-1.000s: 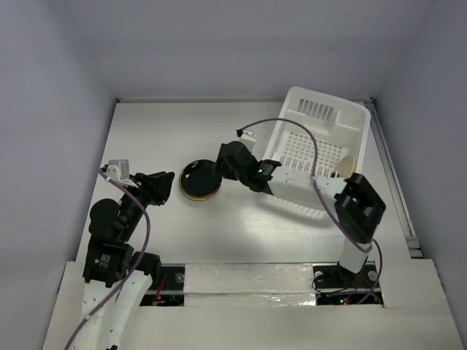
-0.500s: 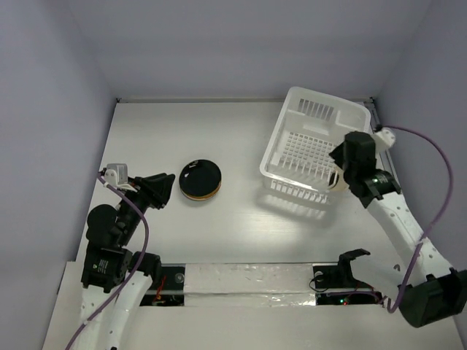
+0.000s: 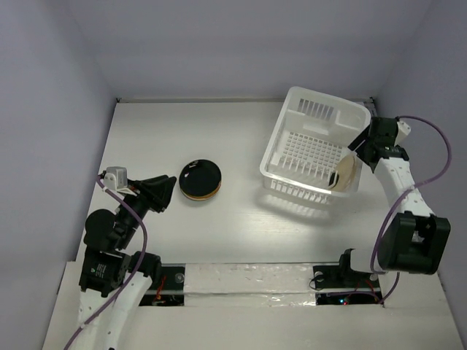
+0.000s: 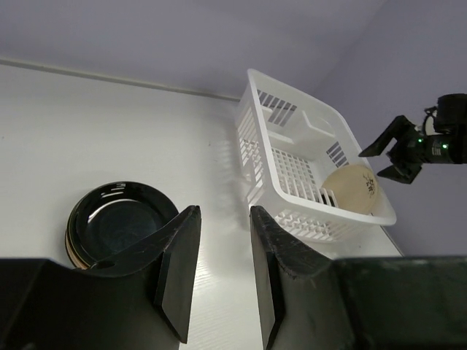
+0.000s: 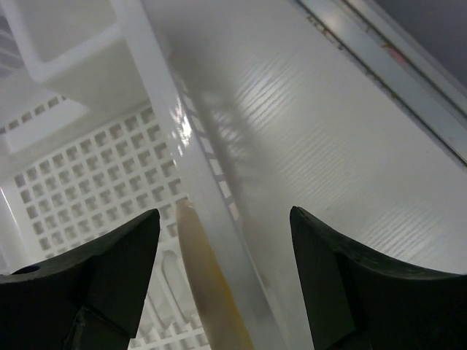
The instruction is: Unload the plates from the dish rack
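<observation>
The rack point(image 3: 276, 135) is glossy white plastic; the top plate point(image 3: 201, 176) gleams smooth black; the worktop point(image 3: 219, 131) looks finely ridged, softly sheened.

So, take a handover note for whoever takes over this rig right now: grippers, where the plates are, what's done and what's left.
Left gripper: open, empty, beside the stack of plates on the table, dark one on top.
Right gripper: open, jaws either side of the dish rack's right wall and the cream plate's edge, not gripping.
Done: stacked plates are out of the rack.
Left: the cream plate, leaning on edge inside against that wall; probably lift it out onto the stack. No other plate shows in the rack.
</observation>
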